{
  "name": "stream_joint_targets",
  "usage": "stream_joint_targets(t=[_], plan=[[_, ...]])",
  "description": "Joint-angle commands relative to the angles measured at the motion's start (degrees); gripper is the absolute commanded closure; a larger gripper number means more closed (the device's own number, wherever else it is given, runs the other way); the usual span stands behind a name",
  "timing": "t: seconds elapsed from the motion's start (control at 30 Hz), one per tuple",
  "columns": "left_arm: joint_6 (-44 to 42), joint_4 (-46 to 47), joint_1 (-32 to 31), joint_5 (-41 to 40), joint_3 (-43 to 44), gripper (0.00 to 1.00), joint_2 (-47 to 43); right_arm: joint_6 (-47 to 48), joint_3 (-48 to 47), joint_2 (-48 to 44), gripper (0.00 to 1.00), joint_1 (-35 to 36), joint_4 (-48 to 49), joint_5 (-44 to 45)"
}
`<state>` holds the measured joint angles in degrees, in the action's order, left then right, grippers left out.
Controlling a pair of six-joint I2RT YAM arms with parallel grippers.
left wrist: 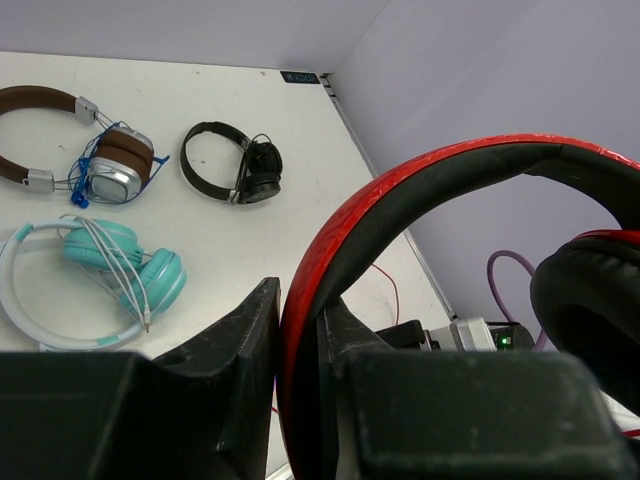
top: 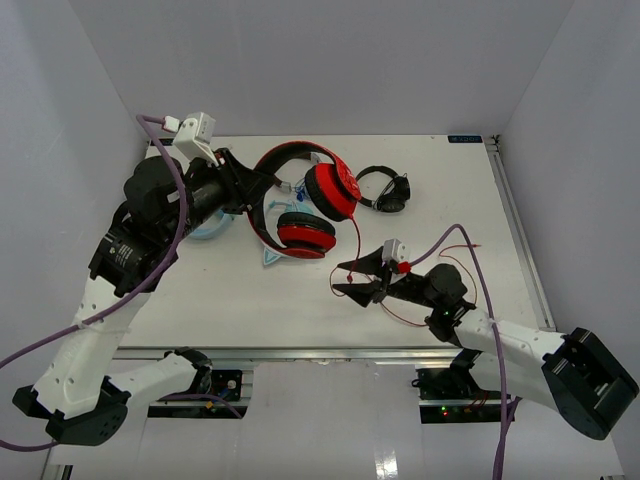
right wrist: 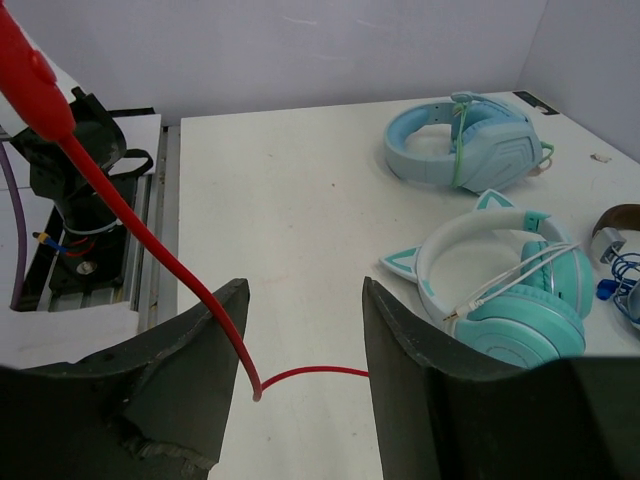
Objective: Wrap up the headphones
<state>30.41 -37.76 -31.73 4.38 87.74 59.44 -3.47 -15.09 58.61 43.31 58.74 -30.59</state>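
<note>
The red headphones [top: 318, 192] with black pads are held up off the table at the back centre. My left gripper [top: 262, 190] is shut on their red-and-black headband [left wrist: 420, 185], which fills the left wrist view between my jaws [left wrist: 300, 296]. The thin red cable [top: 358, 240] hangs from an ear cup down to my right gripper [top: 342, 279], then loops over the table to the right. My right gripper [right wrist: 305, 290] is open. The cable [right wrist: 150, 240] passes between its jaws, close to the left finger, and is not clamped.
Small black headphones [top: 386, 190] lie right of the red ones. Brown-banded silver headphones [left wrist: 110, 165], teal-and-white cat-ear headphones [right wrist: 510, 280] and light blue headphones [right wrist: 470, 150] lie on the white table. The table's right rail [top: 520, 240] is near the cable loop.
</note>
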Motion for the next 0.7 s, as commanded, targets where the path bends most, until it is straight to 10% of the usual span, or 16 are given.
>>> stream_joint_targets(t=[0.0, 0.67], plan=[[2.81, 4.71, -0.09, 1.55, -0.12, 1.0, -2.05, -1.19, 0.5, 1.55, 0.45, 0.9, 6.65, -0.79], [4.07, 7.08, 0.0, -0.41, -2.51, 1.0, -3.82, -5.24, -1.53, 9.34, 0.55, 3.62, 13.86, -3.23]])
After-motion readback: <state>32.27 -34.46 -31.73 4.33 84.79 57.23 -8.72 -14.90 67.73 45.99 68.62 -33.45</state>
